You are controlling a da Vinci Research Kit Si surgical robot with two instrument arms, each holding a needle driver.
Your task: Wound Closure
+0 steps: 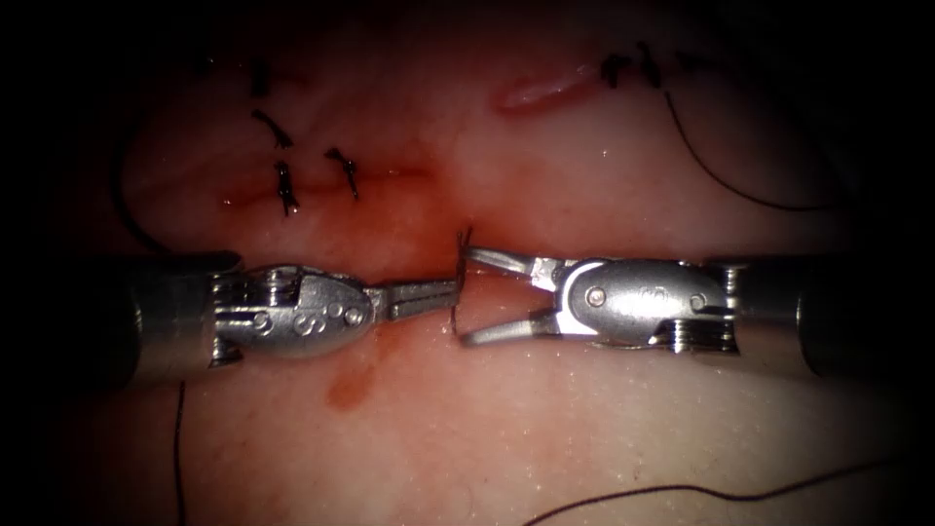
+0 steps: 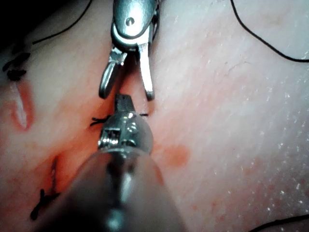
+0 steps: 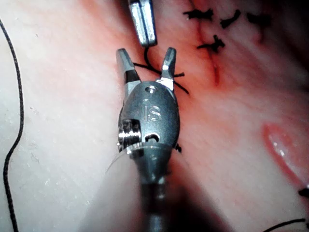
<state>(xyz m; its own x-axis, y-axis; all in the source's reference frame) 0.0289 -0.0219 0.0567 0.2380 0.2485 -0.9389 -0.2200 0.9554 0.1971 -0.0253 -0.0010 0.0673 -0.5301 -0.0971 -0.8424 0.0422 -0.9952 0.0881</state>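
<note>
Your left gripper (image 1: 443, 292) is pressed together on a short piece of thread (image 1: 460, 278) at the right end of the cut (image 1: 321, 185) in the tissue (image 1: 545, 419). Just right of it, your right gripper (image 1: 469, 297) is spread wide around that thread, holding nothing. I cannot tell where the needle is.

Left tool (image 1: 429, 297): an "S" stamped on its metal wrist housing (endoscope view, seen sideways). Right tool (image 3: 147, 63): "IS" or "15" on its housing, right wrist view; can't tell which. No other legible txt.
</note>
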